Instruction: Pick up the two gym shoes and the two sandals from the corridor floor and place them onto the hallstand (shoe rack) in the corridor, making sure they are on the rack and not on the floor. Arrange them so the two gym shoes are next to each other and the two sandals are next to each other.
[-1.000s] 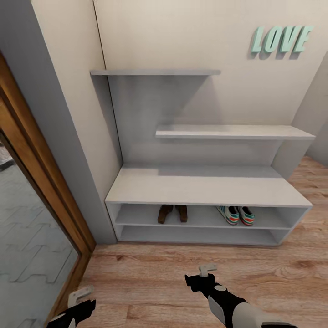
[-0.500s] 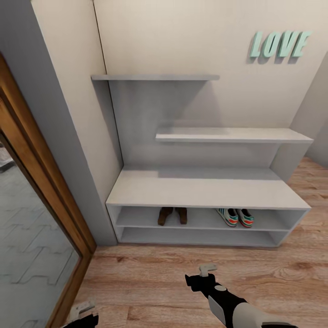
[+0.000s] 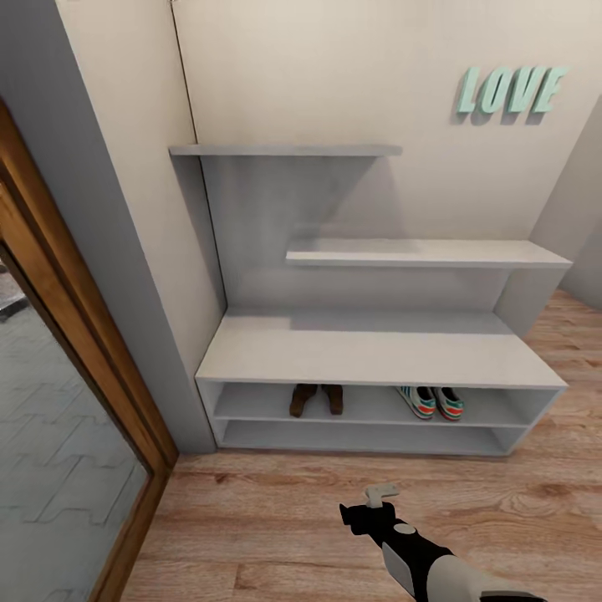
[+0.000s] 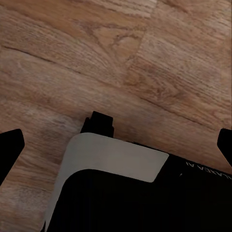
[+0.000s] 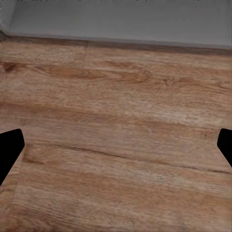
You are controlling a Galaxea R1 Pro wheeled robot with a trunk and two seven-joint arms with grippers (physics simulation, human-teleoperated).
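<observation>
Above the right end effector (image 3: pixel 378 499), fingers apart and empty, the hallstand (image 3: pixel 376 358) shelf holds brown sandals (image 3: pixel 317 399) left, white-green gym shoes (image 3: pixel 432 402) right.

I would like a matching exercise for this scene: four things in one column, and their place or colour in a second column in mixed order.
Column 1:
1. sandals
2. gym shoes
3. LOVE letters
4. right hand

Column 2:
A. on the wall, mint green
B. upper shoe shelf of the hallstand, right part
C. above the corridor floor, holding nothing
D. upper shoe shelf, left of centre

Pairs: 1-D, 2-B, 3-A, 4-C
</observation>
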